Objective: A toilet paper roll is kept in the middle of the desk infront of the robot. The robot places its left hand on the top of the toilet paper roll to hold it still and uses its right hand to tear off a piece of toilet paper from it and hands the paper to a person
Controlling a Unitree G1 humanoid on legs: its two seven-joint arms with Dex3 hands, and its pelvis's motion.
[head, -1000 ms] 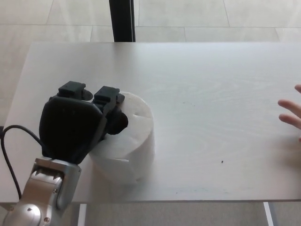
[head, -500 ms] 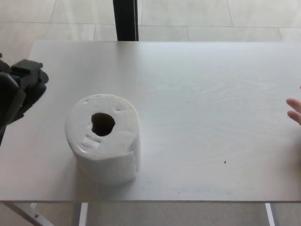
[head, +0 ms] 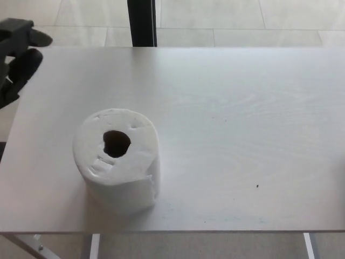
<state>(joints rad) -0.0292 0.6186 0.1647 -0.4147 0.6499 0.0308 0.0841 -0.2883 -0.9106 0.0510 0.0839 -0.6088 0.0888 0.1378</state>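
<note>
A white toilet paper roll stands upright on the pale desk, left of centre, its dark core hole facing up. A loose flap of paper hangs down its front right side. My left hand shows only at the picture's upper left edge, raised and well clear of the roll, holding nothing, fingers apart. My right hand does not show.
A dark post stands behind the desk's far edge on a tiled floor. The desk's front edge runs along the bottom, with metal legs below it. A small dark speck lies right of the roll.
My left hand has come off the top of the roll and moved up and away to the left edge. The person's hand at the right edge has gone out of view.
</note>
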